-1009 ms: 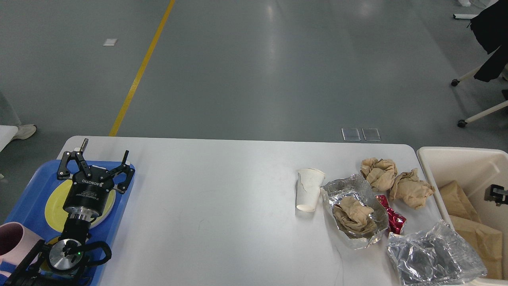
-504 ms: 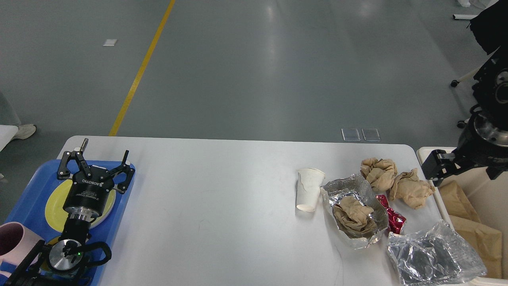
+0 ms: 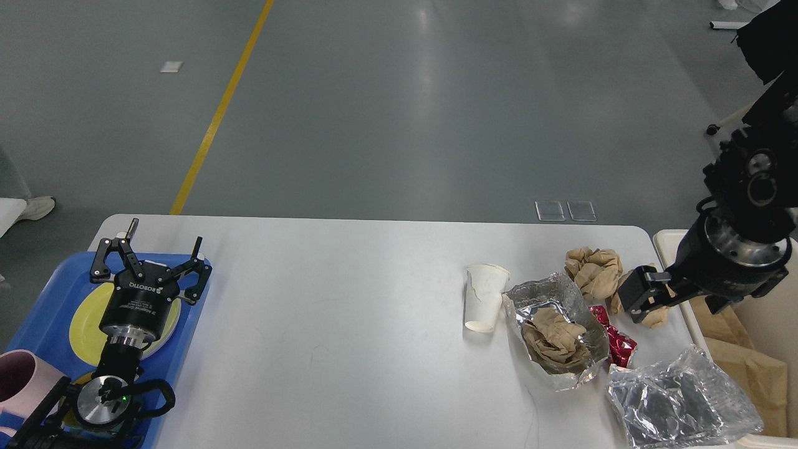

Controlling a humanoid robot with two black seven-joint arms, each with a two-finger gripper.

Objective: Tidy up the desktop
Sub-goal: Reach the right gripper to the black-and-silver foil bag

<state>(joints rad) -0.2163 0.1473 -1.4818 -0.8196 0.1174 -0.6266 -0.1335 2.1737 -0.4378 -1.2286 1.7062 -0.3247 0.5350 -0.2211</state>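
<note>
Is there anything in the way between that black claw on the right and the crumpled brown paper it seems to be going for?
Nothing visible. The right tool is still well above the desktop, partly covering the nearest crumpled brown paper ball from view. The foil container and red wrapper lie off to the side, and the cream bin sits just beyond.

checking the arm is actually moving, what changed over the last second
The right gripper swung out from over the bin, leftward across the desktop, and is still moving, high above the table's right edge. The left gripper stayed open over the blue tray. The cup and foil did not move.
</note>
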